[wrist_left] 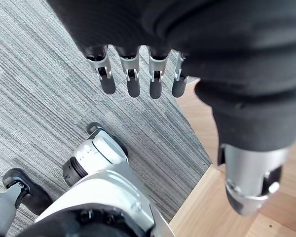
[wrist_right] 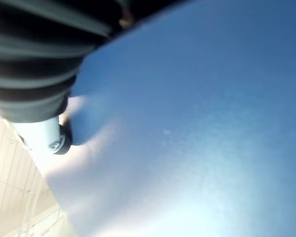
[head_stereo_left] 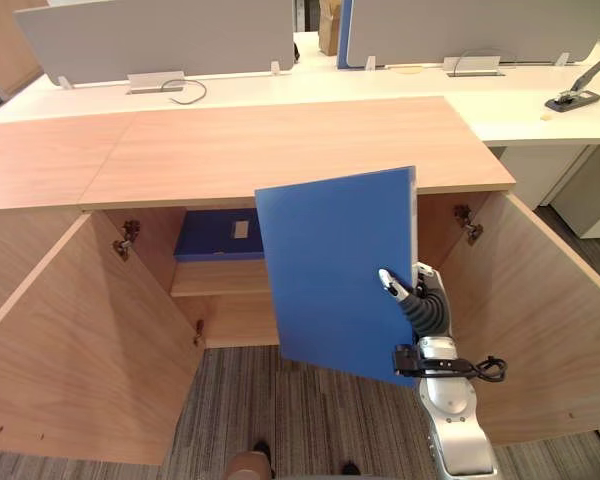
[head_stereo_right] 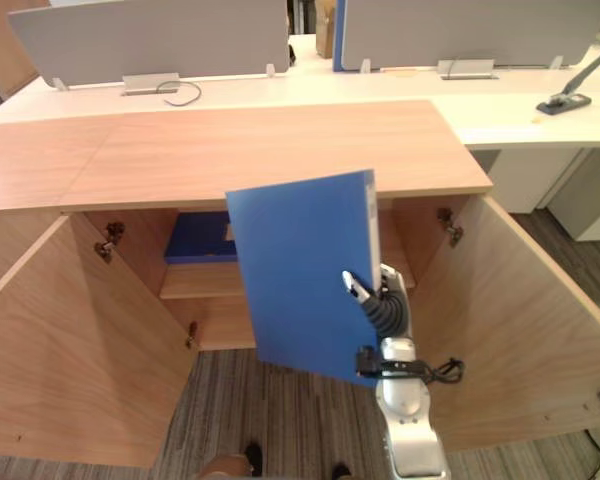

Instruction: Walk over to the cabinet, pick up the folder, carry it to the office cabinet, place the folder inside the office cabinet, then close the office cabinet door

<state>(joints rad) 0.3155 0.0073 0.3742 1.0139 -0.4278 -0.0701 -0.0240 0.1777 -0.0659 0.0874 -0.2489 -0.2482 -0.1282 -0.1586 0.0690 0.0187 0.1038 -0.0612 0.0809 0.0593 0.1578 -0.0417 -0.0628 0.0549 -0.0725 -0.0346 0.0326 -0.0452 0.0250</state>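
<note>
Left eye view: right hand pinches the blue folder upright before the open office cabinet; left hand hangs over carpet, fingers relaxed and holding nothing.

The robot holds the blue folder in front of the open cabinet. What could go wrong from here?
1. The right robot hand pinches the folder only at its right edge, in the lower half. The big, tilted folder may swing or slip out.
2. The folder's upper corner reaches as high as the cabinet top, so it may hit that edge or the shelf when pushed in.
3. A blue box takes up room on the shelf.
</note>
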